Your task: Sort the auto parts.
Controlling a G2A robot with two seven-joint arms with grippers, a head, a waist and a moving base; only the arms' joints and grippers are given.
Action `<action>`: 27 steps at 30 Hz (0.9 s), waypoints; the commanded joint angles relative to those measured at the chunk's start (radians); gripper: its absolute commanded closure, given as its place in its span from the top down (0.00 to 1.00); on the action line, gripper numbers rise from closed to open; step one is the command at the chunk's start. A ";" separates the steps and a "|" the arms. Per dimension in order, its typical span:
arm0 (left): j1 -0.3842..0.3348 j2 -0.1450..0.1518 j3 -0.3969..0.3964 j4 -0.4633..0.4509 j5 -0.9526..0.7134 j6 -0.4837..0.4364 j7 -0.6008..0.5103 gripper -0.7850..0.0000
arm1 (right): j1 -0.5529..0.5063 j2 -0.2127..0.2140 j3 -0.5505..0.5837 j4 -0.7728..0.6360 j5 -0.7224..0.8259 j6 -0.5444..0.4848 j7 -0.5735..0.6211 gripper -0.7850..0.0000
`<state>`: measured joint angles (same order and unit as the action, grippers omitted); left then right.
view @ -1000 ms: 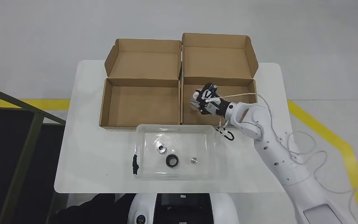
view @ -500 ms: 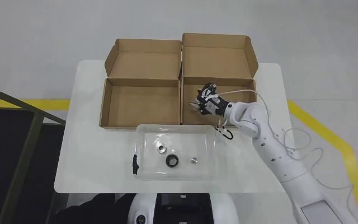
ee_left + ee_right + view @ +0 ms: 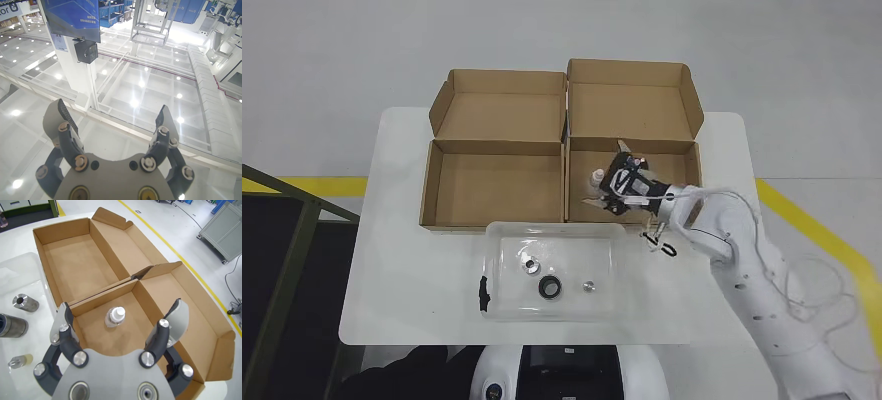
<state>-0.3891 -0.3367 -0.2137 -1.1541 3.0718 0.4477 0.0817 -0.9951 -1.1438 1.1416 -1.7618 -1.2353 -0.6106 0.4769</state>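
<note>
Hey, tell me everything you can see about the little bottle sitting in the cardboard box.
The small bottle has a clear, see-through body that looks like plastic and a white cap, which is on. It stands upright on the bare floor of the cardboard box, close to the wall this box shares with the neighbouring box. Only the box floor touches it. The right gripper hovers above it with its jaws open, one on either side, clear of the bottle. Whether it holds anything cannot be told.

This is an industrial robotics hall: a yellow floor line [image 3: 332,186], an aluminium-frame rig [image 3: 149,22], blue storage racks [image 3: 115,11] and a big monitor [image 3: 71,17].
</note>
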 commanded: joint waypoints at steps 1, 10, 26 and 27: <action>0.000 0.000 0.000 0.000 0.000 0.000 0.000 1.00 | -0.034 0.005 0.013 -0.071 0.011 0.000 0.045 1.00; 0.000 0.000 0.000 0.000 0.000 0.000 0.000 1.00 | -0.157 0.027 0.029 -0.266 0.019 -0.095 0.141 1.00; 0.000 0.000 0.000 0.000 0.000 0.000 0.000 1.00 | -0.260 0.052 -0.020 -0.365 -0.053 -0.218 0.258 1.00; 0.000 0.000 0.000 0.000 0.000 0.000 0.000 1.00 | -0.260 0.052 -0.029 -0.361 -0.057 -0.224 0.269 1.00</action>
<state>-0.3891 -0.3367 -0.2137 -1.1541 3.0718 0.4477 0.0817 -1.2555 -1.0918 1.1203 -2.1257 -1.2894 -0.8303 0.7364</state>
